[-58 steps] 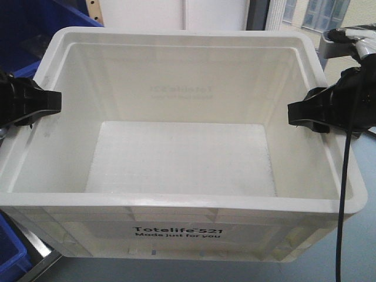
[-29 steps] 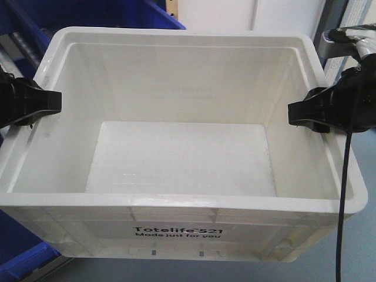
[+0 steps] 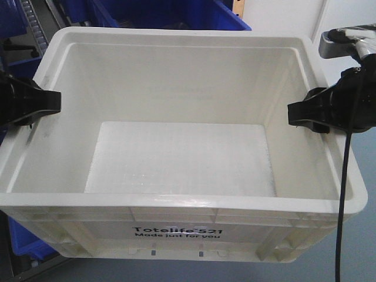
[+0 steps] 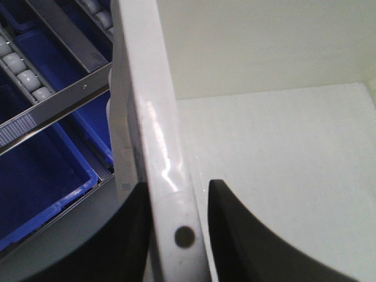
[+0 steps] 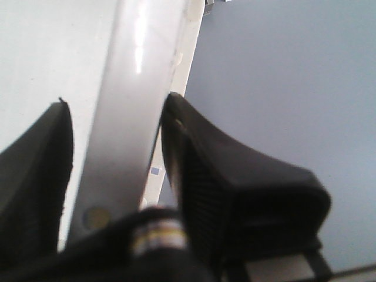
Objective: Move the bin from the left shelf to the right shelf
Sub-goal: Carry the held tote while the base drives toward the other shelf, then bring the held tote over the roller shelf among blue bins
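The bin (image 3: 176, 82), a large white tote with black "Totelife 521" print on its near side, fills the front view and is empty. My left gripper (image 3: 56, 103) is shut on its left rim, my right gripper (image 3: 292, 113) on its right rim. In the left wrist view the black jaws straddle the glossy rim (image 4: 144, 88), and my left gripper (image 4: 176, 185) has one jaw outside and one inside the bin. The right wrist view shows my right gripper (image 5: 116, 101) pinching the rim (image 5: 138, 59) the same way.
Dark blue totes (image 3: 170, 14) stand behind the bin, and another (image 3: 26, 241) is below its left corner. Shelf roller rails (image 4: 29, 76) and a blue tote (image 4: 35, 170) lie left of the bin. Grey floor (image 5: 282, 88) is on the right. A black cable (image 3: 343, 194) hangs off my right arm.
The blue totes and shelf behind the bin have slid rightward across the view, replacing the white wall. Both grippers keep the same hold on the bin.
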You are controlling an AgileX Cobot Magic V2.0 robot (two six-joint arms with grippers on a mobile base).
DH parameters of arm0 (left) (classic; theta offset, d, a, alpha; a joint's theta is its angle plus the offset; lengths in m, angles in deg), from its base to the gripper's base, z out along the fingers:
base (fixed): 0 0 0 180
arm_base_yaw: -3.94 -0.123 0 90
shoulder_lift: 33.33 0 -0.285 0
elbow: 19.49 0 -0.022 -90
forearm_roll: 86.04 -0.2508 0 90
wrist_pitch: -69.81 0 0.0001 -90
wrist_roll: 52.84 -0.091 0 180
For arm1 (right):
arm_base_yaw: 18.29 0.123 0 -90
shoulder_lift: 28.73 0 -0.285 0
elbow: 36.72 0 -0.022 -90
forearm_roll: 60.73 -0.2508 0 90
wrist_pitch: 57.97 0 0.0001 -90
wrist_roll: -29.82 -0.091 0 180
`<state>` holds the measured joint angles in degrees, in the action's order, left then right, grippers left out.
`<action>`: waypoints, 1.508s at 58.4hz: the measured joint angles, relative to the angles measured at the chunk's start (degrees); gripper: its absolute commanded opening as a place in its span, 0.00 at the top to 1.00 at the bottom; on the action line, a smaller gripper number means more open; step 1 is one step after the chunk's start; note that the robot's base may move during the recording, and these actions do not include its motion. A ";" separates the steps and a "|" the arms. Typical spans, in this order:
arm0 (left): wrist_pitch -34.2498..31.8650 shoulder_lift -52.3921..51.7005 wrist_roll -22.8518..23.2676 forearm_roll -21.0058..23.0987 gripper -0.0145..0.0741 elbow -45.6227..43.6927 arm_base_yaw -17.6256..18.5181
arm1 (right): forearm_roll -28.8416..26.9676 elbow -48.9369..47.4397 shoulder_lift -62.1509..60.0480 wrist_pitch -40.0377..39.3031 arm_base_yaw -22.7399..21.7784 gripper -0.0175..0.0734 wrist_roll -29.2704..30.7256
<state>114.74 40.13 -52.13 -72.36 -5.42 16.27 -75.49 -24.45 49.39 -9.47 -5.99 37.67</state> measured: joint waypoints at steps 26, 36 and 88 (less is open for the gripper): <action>0.00 0.00 0.00 0.00 0.84 0.00 0.00 | 0.00 0.00 0.00 0.13 0.00 0.81 0.00; 0.00 0.00 0.00 0.00 0.84 0.00 0.00 | 0.00 0.00 0.00 0.13 0.00 0.81 0.00; 0.00 0.00 0.00 0.00 0.84 0.00 0.00 | 0.00 0.00 0.00 0.13 0.00 0.81 0.00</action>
<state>114.74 40.13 -52.13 -72.36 -5.42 16.27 -75.49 -24.45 49.39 -9.34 -5.99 37.67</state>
